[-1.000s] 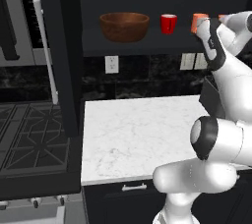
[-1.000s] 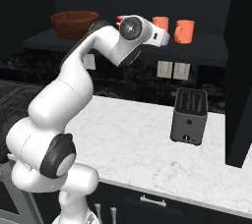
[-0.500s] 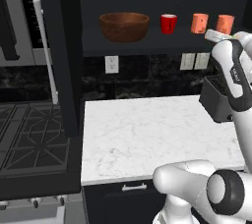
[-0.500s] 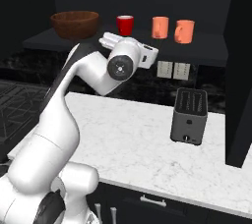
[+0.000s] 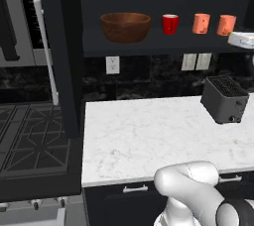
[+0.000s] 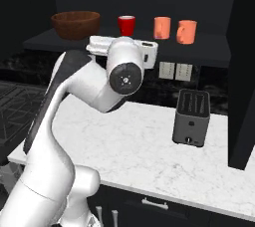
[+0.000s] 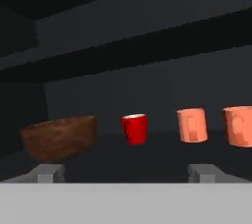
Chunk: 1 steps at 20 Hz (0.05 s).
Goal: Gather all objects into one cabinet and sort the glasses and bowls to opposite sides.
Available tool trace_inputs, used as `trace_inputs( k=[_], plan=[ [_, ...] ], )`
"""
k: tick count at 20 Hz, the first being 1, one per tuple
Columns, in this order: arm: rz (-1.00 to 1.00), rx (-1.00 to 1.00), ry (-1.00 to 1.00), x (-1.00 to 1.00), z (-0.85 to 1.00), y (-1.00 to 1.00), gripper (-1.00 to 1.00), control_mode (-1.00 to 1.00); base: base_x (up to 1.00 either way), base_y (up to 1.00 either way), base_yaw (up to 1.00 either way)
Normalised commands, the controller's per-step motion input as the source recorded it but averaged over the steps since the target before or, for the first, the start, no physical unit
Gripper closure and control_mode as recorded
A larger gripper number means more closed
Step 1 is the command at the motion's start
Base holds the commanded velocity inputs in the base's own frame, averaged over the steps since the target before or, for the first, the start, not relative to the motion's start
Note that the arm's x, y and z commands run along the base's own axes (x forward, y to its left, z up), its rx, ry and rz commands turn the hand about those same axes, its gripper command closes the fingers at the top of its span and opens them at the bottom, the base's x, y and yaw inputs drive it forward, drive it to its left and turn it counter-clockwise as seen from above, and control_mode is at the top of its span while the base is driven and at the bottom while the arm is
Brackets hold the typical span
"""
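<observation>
While my claw (image 7: 126,173) hangs with its tips spread wide and nothing between them, it looks straight into the cabinet (image 5: 163,46) at the dark shelf. Since a second ago my arm has swung back and away from the shelf: then my hand was up beside the salmon cups, now it sits lower and clear of them, out over the desk (image 5: 163,131).

Ahead of the claw and to its left stands the wooden bowl (image 7: 60,137). Nearly dead ahead is the red cup (image 7: 135,128), apart from the bowl. Further to the claw's right stand the first salmon cup (image 7: 191,125) and the second salmon cup (image 7: 239,126), near each other but not touching.

To my judgement this means the gathering is done: all four things stand on one shelf, bowl at one end, cups toward the other. My pulling clear reads as the finish.

The toaster (image 6: 191,117) stands below, on the desk.
</observation>
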Motion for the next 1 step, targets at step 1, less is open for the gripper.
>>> trace_inputs(
  k=[1],
  plan=[
    [0.16,-0.28,0.01,-1.00,0.66,-0.01,-1.00,-1.00,0.00,0.00,0.00]
  ],
)
